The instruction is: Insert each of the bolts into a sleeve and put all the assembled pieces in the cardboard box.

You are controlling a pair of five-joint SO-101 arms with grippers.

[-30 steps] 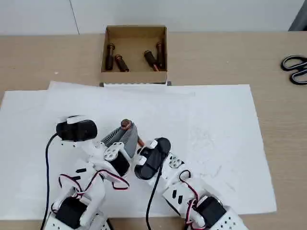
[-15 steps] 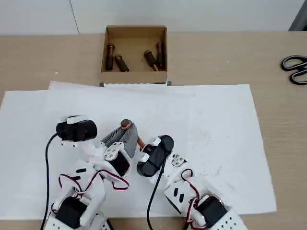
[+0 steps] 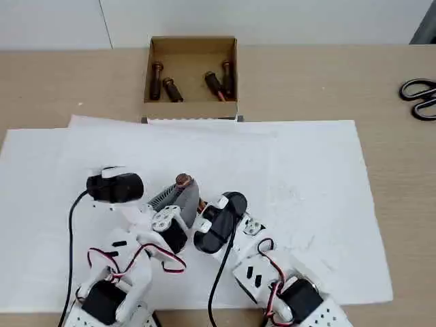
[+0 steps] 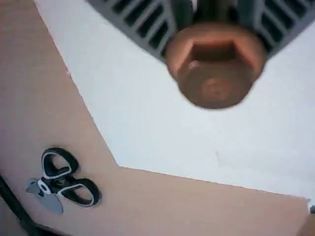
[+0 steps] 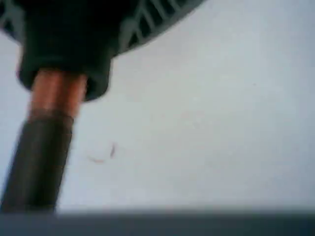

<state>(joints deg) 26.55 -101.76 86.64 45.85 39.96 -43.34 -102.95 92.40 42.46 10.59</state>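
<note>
My left gripper point(image 3: 180, 195) hangs over the white paper, shut on a bare bolt point(image 3: 182, 181) whose copper hex head point(image 4: 215, 66) sticks out between the grey ribbed fingers point(image 4: 133, 19). The bolt's copper tip point(image 3: 199, 203) pokes out toward my right gripper point(image 3: 204, 208). In the right wrist view the copper shaft point(image 5: 55, 96) runs into the dark sleeve point(image 5: 37, 167) held by the right gripper. The cardboard box point(image 3: 193, 104) at the far edge holds several assembled pieces point(image 3: 216, 83).
White paper sheets point(image 3: 293, 177) cover the near half of the wooden table. Black-handled scissors point(image 3: 419, 97) lie at the far right, also seen as scissors point(image 4: 64, 179) from the left wrist. Both arm bases crowd the near edge.
The left arm has shifted slightly right and nearer with the bolt. The right arm drew back a little, then stayed put.
</note>
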